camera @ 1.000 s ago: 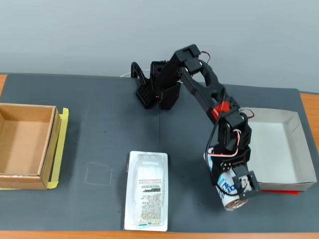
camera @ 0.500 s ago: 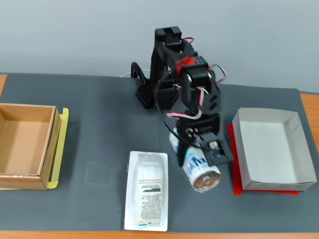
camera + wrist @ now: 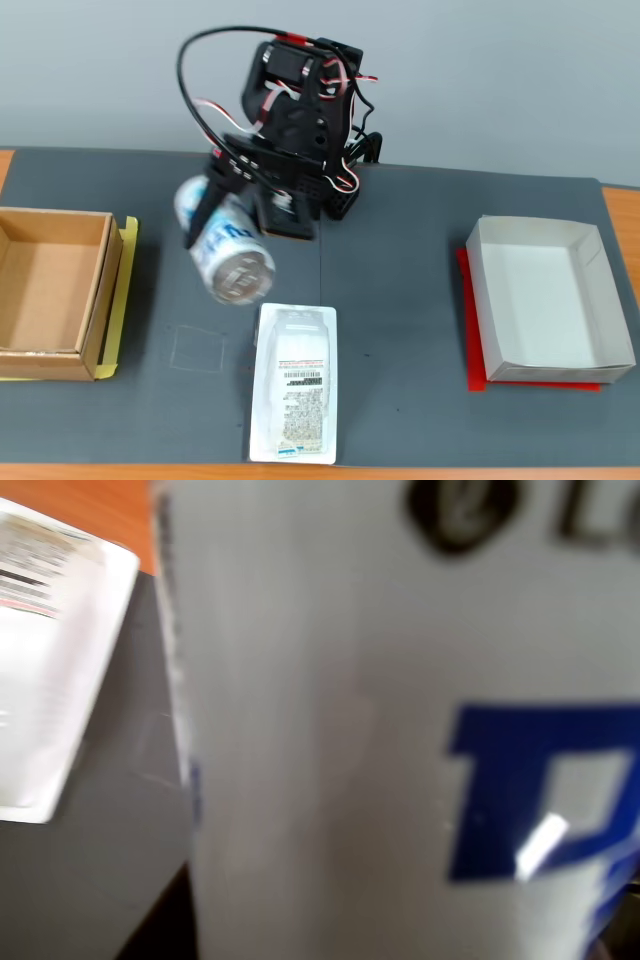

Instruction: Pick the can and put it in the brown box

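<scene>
The can (image 3: pixel 232 258) is white and light blue with a silver end. It hangs tilted in the air above the dark mat, left of centre in the fixed view. My gripper (image 3: pixel 214 222) is shut on the can; one black finger (image 3: pixel 200 212) runs down its left side. In the wrist view the can (image 3: pixel 400 730) fills most of the frame, blurred, with blue lettering. The brown box (image 3: pixel 95 300) sits at the left edge of the mat, open and empty, some way left of the can.
A flat clear-white plastic package (image 3: pixel 293 395) with a barcode label lies on the mat just below the can; it also shows in the wrist view (image 3: pixel 50 660). A white box (image 3: pixel 545 300) on a red sheet sits at the right. The arm's base (image 3: pixel 320 190) stands at the back.
</scene>
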Controlling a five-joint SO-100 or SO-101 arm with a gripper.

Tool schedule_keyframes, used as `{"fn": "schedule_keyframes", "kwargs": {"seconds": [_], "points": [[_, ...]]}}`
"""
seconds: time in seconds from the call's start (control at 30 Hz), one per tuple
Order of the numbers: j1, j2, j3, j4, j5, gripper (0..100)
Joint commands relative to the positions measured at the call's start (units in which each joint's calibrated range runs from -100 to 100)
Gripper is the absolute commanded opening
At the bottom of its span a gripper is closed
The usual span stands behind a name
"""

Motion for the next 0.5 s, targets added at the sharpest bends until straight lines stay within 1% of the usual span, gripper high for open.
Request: {"fn": "schedule_keyframes", "kwargs": {"seconds": [0.0, 0.07, 0.17, 0.23, 0.33, 0.47], "points": [[6.6, -1.5, -3.4, -4.8, 4.2, 11], [9.7, -0.3, -3.4, -8.4, 5.8, 11], [14.5, 3.2, -3.4, -16.4, 10.6, 11], [16.5, 5.8, -3.4, -19.7, 12.4, 11], [18.8, 9.7, -3.5, -23.8, 13.7, 11], [21.1, 14.8, -4.2, -28.5, 13.8, 11]]}}
